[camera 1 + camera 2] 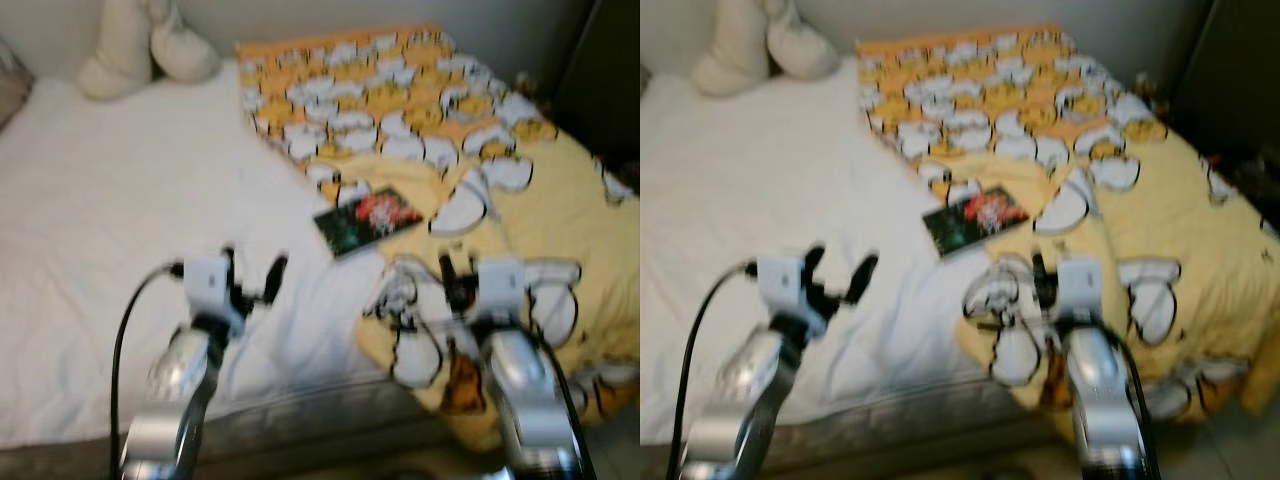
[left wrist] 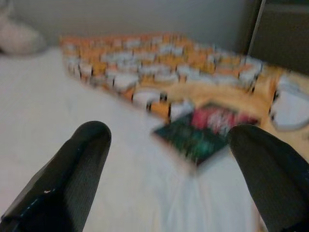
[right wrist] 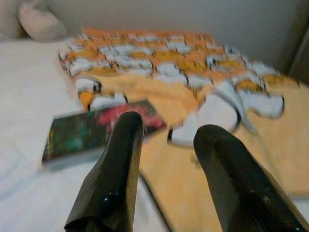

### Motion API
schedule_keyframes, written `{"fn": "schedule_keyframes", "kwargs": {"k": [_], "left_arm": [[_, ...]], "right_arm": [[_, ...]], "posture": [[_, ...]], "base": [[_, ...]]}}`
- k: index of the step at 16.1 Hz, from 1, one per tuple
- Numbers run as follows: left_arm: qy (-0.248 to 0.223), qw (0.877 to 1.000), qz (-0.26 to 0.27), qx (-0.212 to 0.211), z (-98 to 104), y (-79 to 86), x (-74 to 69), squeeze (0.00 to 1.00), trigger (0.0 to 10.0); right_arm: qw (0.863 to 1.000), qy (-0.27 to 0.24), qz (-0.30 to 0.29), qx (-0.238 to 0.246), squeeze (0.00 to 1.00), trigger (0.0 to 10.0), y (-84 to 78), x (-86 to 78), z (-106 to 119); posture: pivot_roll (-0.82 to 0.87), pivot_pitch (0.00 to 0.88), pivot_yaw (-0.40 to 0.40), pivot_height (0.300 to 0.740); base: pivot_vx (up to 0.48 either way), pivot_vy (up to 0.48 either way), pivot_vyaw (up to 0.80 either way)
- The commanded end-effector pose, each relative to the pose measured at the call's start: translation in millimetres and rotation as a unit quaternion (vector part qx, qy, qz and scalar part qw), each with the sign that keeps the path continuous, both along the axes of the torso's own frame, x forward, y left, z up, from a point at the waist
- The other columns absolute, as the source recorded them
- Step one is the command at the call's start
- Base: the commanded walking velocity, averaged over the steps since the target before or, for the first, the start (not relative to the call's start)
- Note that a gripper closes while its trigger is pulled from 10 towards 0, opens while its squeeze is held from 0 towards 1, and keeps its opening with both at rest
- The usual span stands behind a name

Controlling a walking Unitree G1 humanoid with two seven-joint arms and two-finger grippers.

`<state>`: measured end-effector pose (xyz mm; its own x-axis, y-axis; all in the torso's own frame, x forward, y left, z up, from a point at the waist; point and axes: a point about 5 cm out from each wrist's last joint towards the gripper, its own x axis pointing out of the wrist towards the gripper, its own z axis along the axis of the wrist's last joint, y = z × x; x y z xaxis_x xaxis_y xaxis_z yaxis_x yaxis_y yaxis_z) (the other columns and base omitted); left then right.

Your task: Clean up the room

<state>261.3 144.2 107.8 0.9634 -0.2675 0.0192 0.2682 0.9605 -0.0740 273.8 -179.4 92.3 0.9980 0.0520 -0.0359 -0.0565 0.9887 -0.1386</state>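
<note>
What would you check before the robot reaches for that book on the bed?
1. Book in view, lying flat where sheet meets blanket: ok.
2. Nothing on top of the book: ok.
3. Left gripper open: ok.
4. Right gripper open, holding nothing: ok.
5. Both grippers short of the book, not touching: ok.
6. Picture sharp enough to aim: not ok, blurred.
</note>
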Motion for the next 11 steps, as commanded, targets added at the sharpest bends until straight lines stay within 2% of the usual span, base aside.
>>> {"fn": "schedule_keyframes", "kwargs": {"k": [1,2,3,8,9,11], "left_arm": [[0.004,1.0,0.009,0.006,-3.1,2.8,1.8,0.0,10.0],[0.002,1.0,0.007,0.012,-3.7,2.2,4.8,0.0,10.0],[0.003,1.0,-0.005,0.004,-4.0,-0.1,7.1,0.0,10.0],[-0.008,1.0,-0.021,0.023,-3.7,-6.0,16.3,0.0,10.0],[0.001,0.999,-0.027,0.039,-6.3,-8.8,18.6,0.0,10.0],[-0.003,0.999,-0.03,0.042,-4.1,-9.0,24.5,0.0,10.0]], "right_arm": [[1.0,0.009,-0.003,-0.002,0.0,10.0,-2.6,2.0,-1.7],[1.0,0.006,0.003,-0.013,0.0,10.0,-1.3,7.0,0.8],[1.0,0.006,0.003,-0.014,0.0,10.0,-0.2,10.7,0.4],[1.0,0.012,0.014,-0.004,0.0,10.0,6.6,9.8,-5.4],[1.0,0.012,0.013,-0.002,0.0,10.0,7.2,10.1,-6.3],[1.0,0.009,0.014,0.004,0.0,10.0,9.9,10.9,-6.5]], "posture": [[-0.15,0.0,0.111,0.74],[-0.16,0.0,0.12,0.74],[-0.17,0.0,0.124,0.74],[-0.18,0.0,0.129,0.74],[-0.18,0.0,0.136,0.74],[-0.18,0.0,0.144,0.74]], "base": [[0.319,-0.356,0.0],[0.0,0.0,0.0],[0.0,0.0,-0.75],[0.0,0.418,-0.69],[0.0,0.0,-0.68],[0.0,0.0,-0.63]]}}
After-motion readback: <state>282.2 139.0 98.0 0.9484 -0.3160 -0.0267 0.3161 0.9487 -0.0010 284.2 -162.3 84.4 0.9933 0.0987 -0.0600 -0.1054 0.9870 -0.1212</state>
